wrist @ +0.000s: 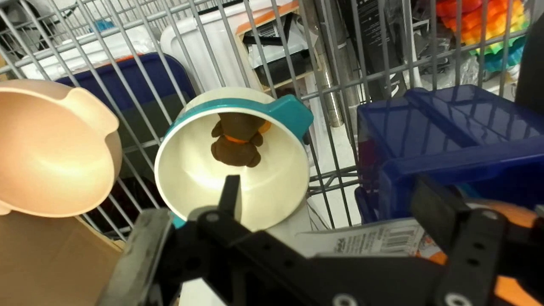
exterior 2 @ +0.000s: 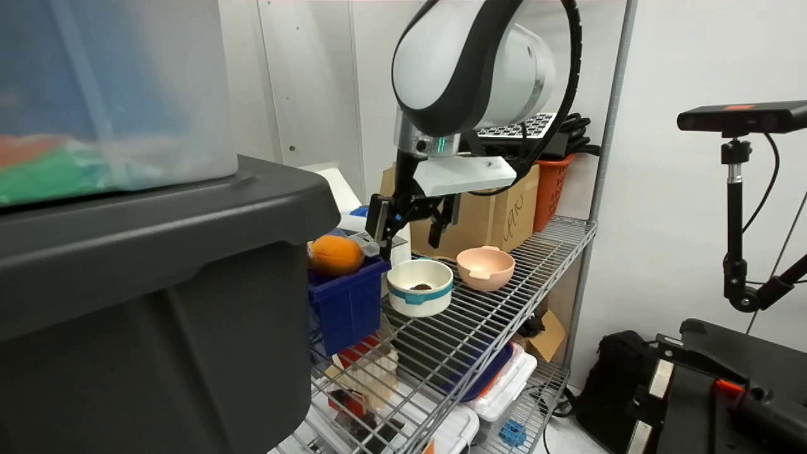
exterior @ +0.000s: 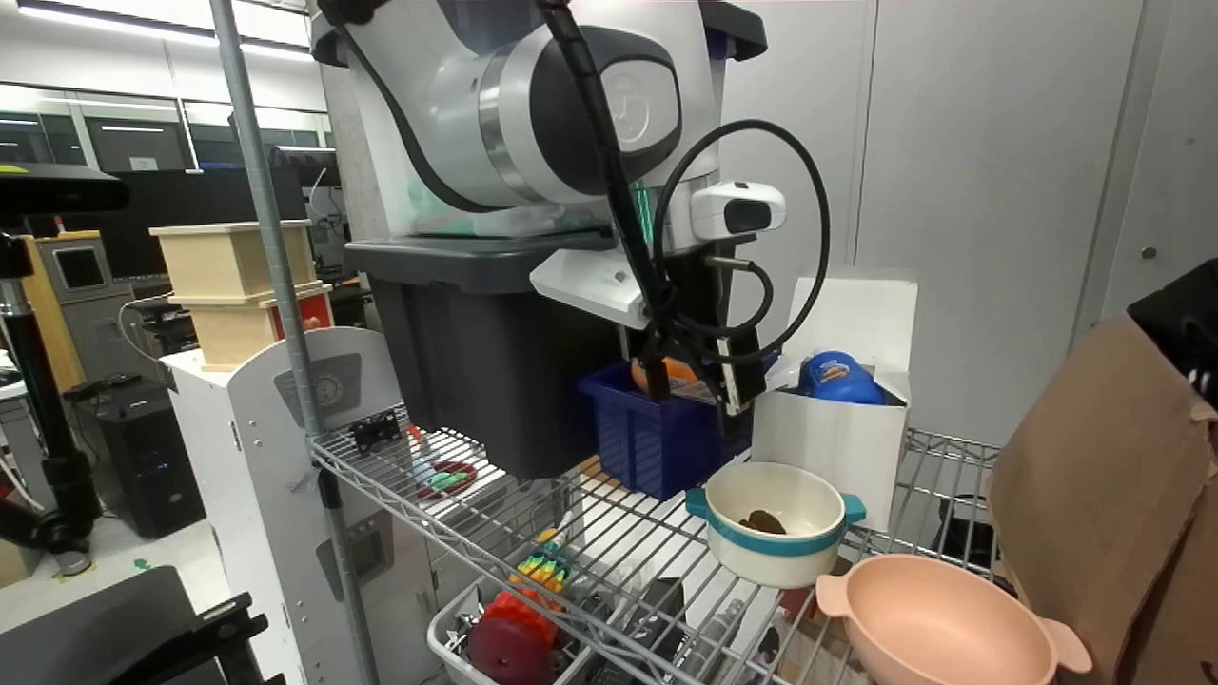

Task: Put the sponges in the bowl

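"What sort of place was it?"

"A lab, apparently: both exterior views had a robot arm [exterior 2: 476, 69] at top centre, above a wire shelf [exterior 2: 457, 337]."

"What else showed it?"

"A camera [exterior 2: 741, 120] stood upper right on a jointed stand [exterior 2: 734, 230] in an exterior view."

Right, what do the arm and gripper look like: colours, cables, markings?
The rounded arm is white and dark grey, with a silver band and a faint emblem; green light stripes glow above the gripper. That is black with jointed fingers, beside a white plate and a thick black cable.
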